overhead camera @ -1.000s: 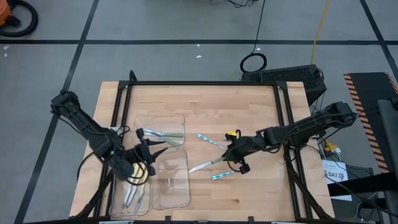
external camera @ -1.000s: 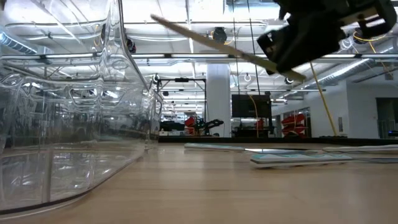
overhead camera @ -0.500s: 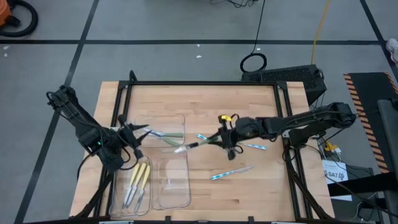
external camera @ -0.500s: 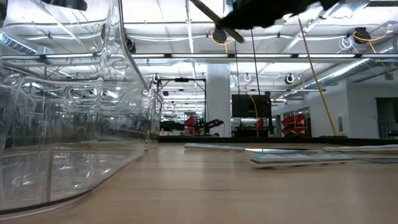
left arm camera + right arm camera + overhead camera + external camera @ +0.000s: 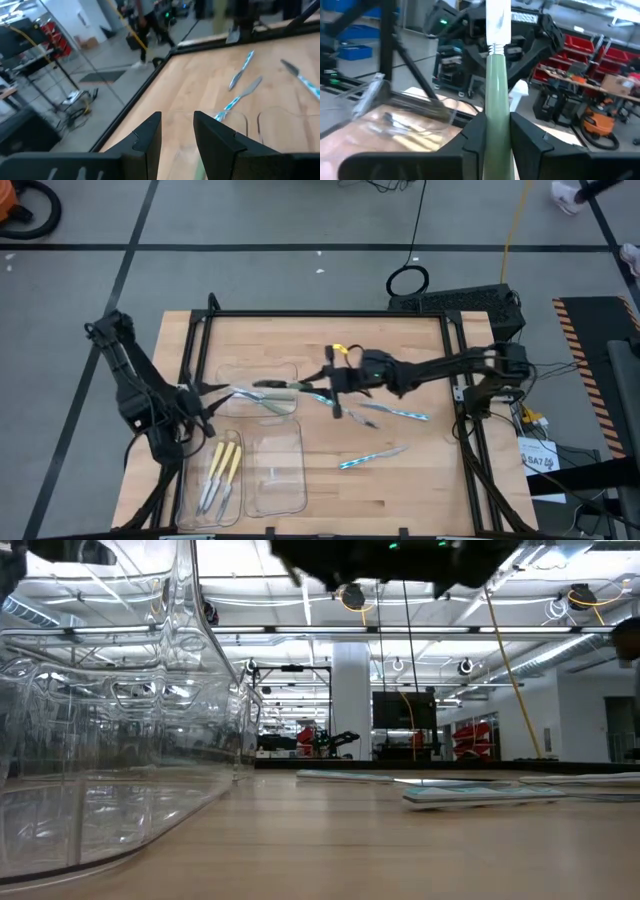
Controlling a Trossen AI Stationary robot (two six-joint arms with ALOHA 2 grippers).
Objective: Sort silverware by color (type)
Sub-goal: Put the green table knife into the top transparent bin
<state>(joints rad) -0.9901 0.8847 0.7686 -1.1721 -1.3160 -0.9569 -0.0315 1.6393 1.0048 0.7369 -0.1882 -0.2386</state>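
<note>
My right gripper [image 5: 328, 380] is shut on a pale green-handled utensil [image 5: 285, 386], which reaches out over the far clear tray [image 5: 225, 372]. Other green-handled utensils [image 5: 262, 399] lie in that tray. Yellow-handled utensils [image 5: 226, 464] lie in the near left tray [image 5: 190, 510]. Three light blue-handled utensils lie on the table: one [image 5: 322, 400] below the right gripper, one [image 5: 397, 413] to its right and one [image 5: 372, 457] nearer the front. My left gripper [image 5: 203, 406] is open and empty at the trays' left edge. My right gripper pinches the utensil's green handle [image 5: 497, 107] between its two fingers [image 5: 476, 137]. It comes level from the table's right, and the utensil runs on along the fingers, its metal end [image 5: 497, 22] pointing away toward the left. The utensil is lifted clear, above the far tray.
A third clear tray [image 5: 290, 502] lies at the near middle beside the yellow one. A black frame [image 5: 320, 314] runs round the wooden table. In the low view a tray wall [image 5: 120, 720] fills the left, and a blue utensil [image 5: 480, 796] lies flat.
My right gripper has carried the green utensil up from the table's middle toward the far left, over the far tray, and the utensil has swung from pointing near-left to pointing left. My left gripper has drawn back from over the near trays toward the table's left edge.
</note>
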